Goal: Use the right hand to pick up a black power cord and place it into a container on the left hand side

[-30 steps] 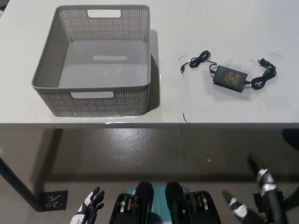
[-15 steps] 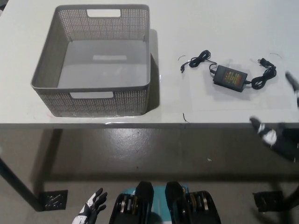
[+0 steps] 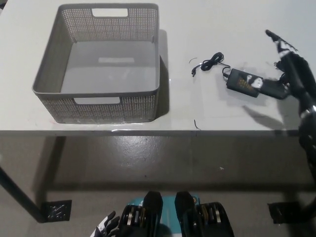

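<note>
The black power cord lies on the white table [image 3: 222,24] at the right: its adapter brick [image 3: 241,80] with a thin coiled lead [image 3: 211,62] to its left. The plug end on the right is hidden under my black right hand [image 3: 284,69]. That hand hovers over the brick's right end, open, with one finger pointing away and the thumb tip over the brick. It holds nothing. The grey perforated basket [image 3: 96,92] stands empty on the left of the table. My white left hand [image 3: 106,228] rests low at the bottom edge, open and only partly in view.
The table's front edge [image 3: 148,131] runs across the middle of the picture, with grey floor below. A bare strip of table separates the basket from the cord. Small dark marks [image 3: 196,124] lie near the front edge.
My right hand has risen from below the table's edge and now hangs over the right end of the cord. The left hand has sunk lower. Cord and basket have not moved.
</note>
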You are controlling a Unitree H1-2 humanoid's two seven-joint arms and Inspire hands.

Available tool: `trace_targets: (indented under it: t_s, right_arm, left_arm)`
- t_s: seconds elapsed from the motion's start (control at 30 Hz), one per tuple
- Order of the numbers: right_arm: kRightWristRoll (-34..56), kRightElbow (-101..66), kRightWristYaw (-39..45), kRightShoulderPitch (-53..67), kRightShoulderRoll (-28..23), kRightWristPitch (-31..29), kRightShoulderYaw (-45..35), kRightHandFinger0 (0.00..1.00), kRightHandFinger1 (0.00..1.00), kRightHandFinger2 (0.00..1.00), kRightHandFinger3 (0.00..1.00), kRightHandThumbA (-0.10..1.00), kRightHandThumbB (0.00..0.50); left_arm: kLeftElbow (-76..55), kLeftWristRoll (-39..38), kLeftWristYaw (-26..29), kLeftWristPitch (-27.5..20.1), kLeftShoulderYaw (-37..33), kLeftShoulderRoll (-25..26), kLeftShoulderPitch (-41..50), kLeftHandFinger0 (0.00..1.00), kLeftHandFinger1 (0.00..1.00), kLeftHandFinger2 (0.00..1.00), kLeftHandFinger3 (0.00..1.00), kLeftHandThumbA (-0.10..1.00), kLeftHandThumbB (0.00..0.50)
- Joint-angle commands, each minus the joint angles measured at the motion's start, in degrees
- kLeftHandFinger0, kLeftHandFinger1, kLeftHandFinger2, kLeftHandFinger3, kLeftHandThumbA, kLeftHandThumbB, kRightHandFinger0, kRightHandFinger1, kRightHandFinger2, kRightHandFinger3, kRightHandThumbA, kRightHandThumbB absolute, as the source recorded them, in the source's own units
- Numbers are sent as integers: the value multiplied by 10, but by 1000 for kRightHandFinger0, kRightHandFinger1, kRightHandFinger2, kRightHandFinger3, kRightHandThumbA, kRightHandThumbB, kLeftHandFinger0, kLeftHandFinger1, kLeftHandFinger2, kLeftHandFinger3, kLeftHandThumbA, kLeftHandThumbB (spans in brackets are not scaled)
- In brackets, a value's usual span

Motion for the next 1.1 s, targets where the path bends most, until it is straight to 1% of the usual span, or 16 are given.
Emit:
trace_targets:
  t_s: [0.0,0.1,0.13,0.27,0.3,0.33,0.43,0.53,0.6,0.63,0.8,0.83,0.87,1.0,1.07]
  right_arm:
    - [-40,67,2,-78,-13,16,34,1000,1000,1000,1000,817,500]
    - [-57,126,19,-119,-9,34,68,1000,1000,1000,1000,834,500]
    - [-58,144,25,-131,-8,39,78,1000,1000,1000,1000,843,500]
    - [-68,226,31,-179,-1,47,118,1000,1000,1000,1000,807,500]
    - [-71,238,32,-186,-1,50,126,1000,1000,1000,1000,818,500]
    - [-84,258,35,-200,0,57,143,1000,1000,1000,1000,853,500]
    - [-86,276,57,-219,-1,74,165,1000,1000,1000,1000,874,500]
    - [-83,282,69,-228,-3,83,177,1000,1000,1000,1000,877,500]
    - [-80,278,83,-228,-3,94,182,1000,1000,1000,1000,825,500]
    - [-78,281,86,-229,-3,94,183,1000,1000,1000,1000,821,500]
    - [-75,291,88,-225,-4,90,190,1000,1000,1000,1000,832,500]
    - [-73,294,88,-226,-4,89,190,1000,1000,1000,1000,809,500]
    - [-73,295,91,-226,-5,91,191,1000,1000,1000,1000,809,500]
    - [-76,306,99,-230,-5,98,196,1000,1000,1000,1000,811,500]
    - [-72,340,97,-240,-2,93,196,1000,1000,1000,1000,799,500]
  left_arm:
    - [-13,7,-5,-23,-4,10,-1,1000,1000,1000,1000,971,411]
    - [-15,11,-4,-23,-6,13,-1,1000,1000,1000,1000,972,397]
    - [-16,12,-4,-23,-7,14,-1,1000,1000,1000,1000,978,402]
    - [-19,14,-3,-23,-10,14,2,1000,1000,1000,1000,977,416]
    - [-19,14,-3,-23,-10,15,2,1000,1000,1000,1000,978,417]
    - [-18,15,-3,-23,-11,15,2,1000,1000,1000,1000,979,418]
    - [-18,15,-3,-23,-11,17,1,1000,1000,1000,1000,982,421]
    - [-17,14,-4,-23,-12,17,-1,1000,1000,1000,1000,980,414]
    - [-19,16,-3,-23,-12,18,1,1000,1000,1000,1000,982,412]
    - [-19,15,-4,-23,-13,18,1,1000,1000,1000,1000,982,412]
    - [-18,13,-6,-23,-14,21,4,1000,1000,1000,1000,981,426]
    - [-18,15,-5,-23,-14,20,4,1000,1000,1000,1000,981,427]
    - [-18,15,-5,-23,-14,20,5,1000,1000,1000,1000,981,427]
    - [-17,20,0,-23,-13,19,1,1000,1000,1000,1000,979,415]
    - [-16,20,-1,-23,-13,21,-3,1000,1000,1000,1000,983,408]
